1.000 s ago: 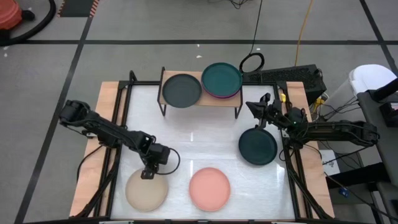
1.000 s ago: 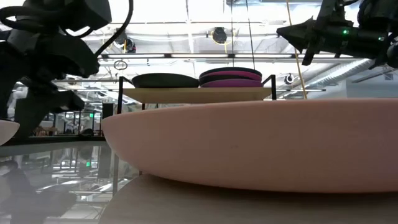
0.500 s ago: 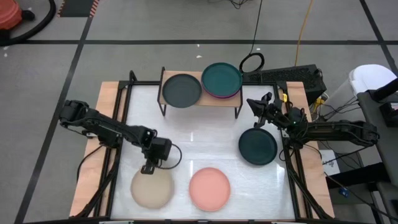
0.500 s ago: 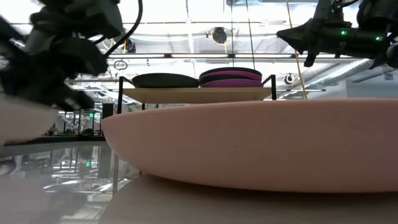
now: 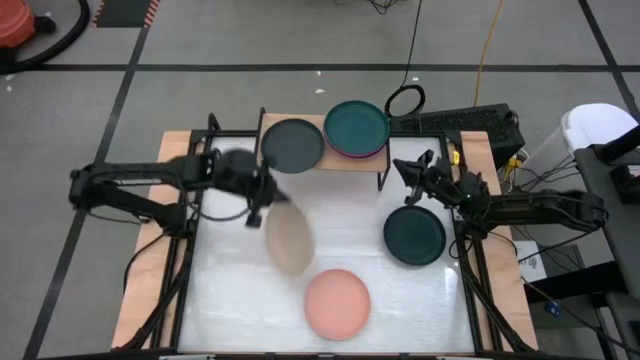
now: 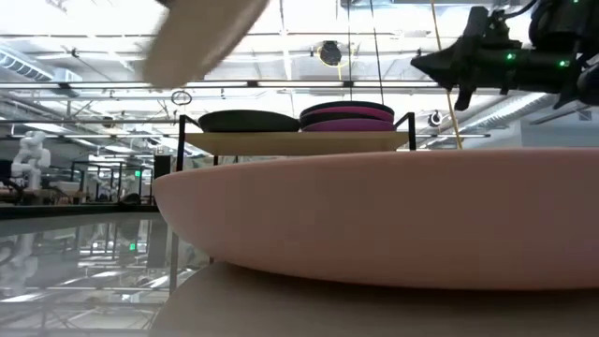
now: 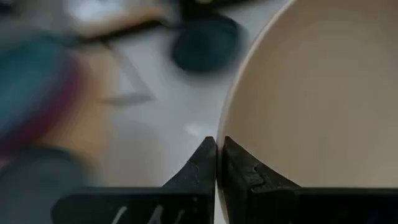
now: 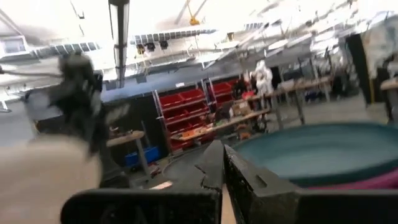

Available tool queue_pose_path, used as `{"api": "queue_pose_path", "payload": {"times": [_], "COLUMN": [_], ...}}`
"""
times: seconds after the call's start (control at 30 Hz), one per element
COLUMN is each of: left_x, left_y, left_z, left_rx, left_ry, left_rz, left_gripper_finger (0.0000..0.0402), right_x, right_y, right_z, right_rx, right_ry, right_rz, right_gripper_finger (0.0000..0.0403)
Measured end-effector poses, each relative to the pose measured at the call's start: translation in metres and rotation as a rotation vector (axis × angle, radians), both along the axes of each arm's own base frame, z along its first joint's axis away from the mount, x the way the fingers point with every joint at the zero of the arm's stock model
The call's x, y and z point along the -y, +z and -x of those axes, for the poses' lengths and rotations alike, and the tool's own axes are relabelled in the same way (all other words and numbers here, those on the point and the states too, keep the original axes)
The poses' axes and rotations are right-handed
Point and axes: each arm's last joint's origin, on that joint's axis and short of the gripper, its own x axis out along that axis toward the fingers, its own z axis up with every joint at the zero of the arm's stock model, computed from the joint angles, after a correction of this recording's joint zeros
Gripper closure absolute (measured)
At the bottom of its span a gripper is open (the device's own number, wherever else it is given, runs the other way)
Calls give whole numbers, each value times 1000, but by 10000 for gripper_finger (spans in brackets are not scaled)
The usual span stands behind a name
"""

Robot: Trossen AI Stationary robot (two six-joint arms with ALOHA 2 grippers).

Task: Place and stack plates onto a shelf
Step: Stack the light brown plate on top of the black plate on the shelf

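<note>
My left gripper (image 5: 257, 207) is shut on the beige plate (image 5: 288, 240), which hangs in the air over the table's left middle, near the shelf (image 5: 322, 160); in the low view the beige plate (image 6: 201, 37) shows high up and tilted. On the shelf, a dark grey plate (image 5: 292, 145) rests beside a teal plate (image 5: 356, 126) stacked on purple and magenta ones. A salmon plate (image 5: 337, 303) and a dark teal plate (image 5: 414, 235) lie flat on the table. My right gripper (image 5: 413, 170) is shut, holding nothing, above the table's right side. My left gripper pinches the beige plate's rim (image 7: 225, 124) between its two fingers, one on the hollow inner face and one on the outside. The plate is lifted clear of the table and sits steeply tilted, extending from the fingers toward the table's near right.
The shelf's black legs (image 5: 381, 176) stand at the table's far middle. Black frame rails (image 5: 190, 210) run along both table sides. A cable loop (image 5: 405, 99) and a dark box (image 5: 470, 121) lie behind the shelf at the right.
My left gripper has shut on the beige plate's rim at the table's near left, lifted it clear and swung it up and toward the far edge, near the shelf. The plate has gone from lying flat to steeply tilted.
</note>
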Motion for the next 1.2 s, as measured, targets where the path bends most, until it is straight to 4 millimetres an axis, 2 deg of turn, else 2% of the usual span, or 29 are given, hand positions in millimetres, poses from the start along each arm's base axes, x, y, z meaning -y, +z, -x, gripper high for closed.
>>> {"api": "queue_pose_path", "payload": {"times": [0.1,0.2,0.33,0.5,0.7,0.87,0.97,1.1,1.2], "left_x": [-20,-42,-65,-86,-119,-152,-177,-205,-220], "left_y": [24,39,48,42,69,83,81,56,44], "left_z": [0,0,4,4,8,14,13,9,8], "left_rx": [69,72,-29,-168,-84,-97,-147,-299,-330], "left_ry": [89,176,264,334,489,617,664,629,620], "left_rz": [-97,-104,-58,-38,-5,-14,16,113,160], "left_gripper_finger": [393,393,393,393,393,393,393,392,385], "right_x": [-2,-7,-12,-13,-13,-13,-13,-13,-14], "right_y": [-4,-4,-1,1,2,2,2,3,2], "right_z": [-4,-6,-7,-7,-7,-7,-7,-6,-7], "right_rx": [-15,-6,16,23,39,42,44,57,56], "right_ry": [32,64,85,86,84,86,88,98,104], "right_rz": [-42,-28,13,34,41,36,33,11,10], "right_gripper_finger": [403,403,403,403,403,403,403,403,403]}}
